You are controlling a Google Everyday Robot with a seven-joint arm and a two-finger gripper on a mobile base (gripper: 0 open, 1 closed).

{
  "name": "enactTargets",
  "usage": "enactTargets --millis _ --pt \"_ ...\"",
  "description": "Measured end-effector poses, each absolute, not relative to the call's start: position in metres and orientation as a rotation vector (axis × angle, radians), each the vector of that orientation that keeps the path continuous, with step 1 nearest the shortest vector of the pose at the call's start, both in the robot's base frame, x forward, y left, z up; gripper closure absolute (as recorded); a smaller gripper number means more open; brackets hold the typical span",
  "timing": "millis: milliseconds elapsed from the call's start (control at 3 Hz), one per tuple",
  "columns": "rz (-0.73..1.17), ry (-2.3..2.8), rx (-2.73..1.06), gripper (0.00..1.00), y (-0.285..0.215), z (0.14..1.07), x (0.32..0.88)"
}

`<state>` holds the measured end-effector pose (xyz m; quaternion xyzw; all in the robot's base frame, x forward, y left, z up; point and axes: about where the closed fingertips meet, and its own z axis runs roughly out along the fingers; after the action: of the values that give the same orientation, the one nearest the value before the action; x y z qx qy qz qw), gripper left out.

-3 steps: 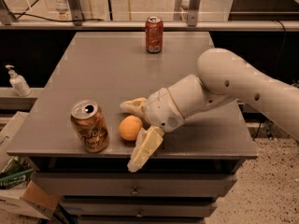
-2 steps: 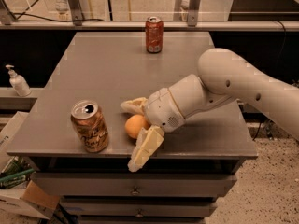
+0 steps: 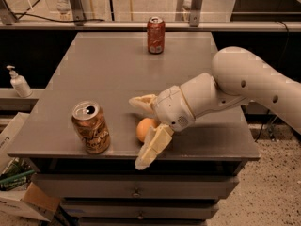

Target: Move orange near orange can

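Observation:
The orange [image 3: 144, 128] is a small round fruit resting on the grey table [image 3: 108, 69] near its front edge. My gripper [image 3: 139, 132] reaches in from the right, its two cream fingers spread open around the orange, one behind it and one in front. The near fingertip [image 3: 143, 161] hangs past the table's front edge. The orange can [image 3: 90, 127], golden-orange with a brownish label and silver top, stands upright to the left of the orange, a short gap away.
A red can [image 3: 155, 35] stands upright at the far edge of the table. A white pump bottle [image 3: 19, 82] sits on a ledge to the left. Boxes [image 3: 21, 192] lie on the floor at the lower left. Drawers [image 3: 136, 192] are below the tabletop.
The orange has shifted a little to the right, deeper between the fingers. The arm has moved a little to the right and slightly up; the cans look unmoved.

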<state>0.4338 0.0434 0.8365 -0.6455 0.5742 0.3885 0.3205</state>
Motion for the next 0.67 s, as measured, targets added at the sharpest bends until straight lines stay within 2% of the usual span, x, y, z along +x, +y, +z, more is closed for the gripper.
enactTargets --millis 667 --pt "0.949 1.511 -1.624 0.00 0.012 0.851 0.443"
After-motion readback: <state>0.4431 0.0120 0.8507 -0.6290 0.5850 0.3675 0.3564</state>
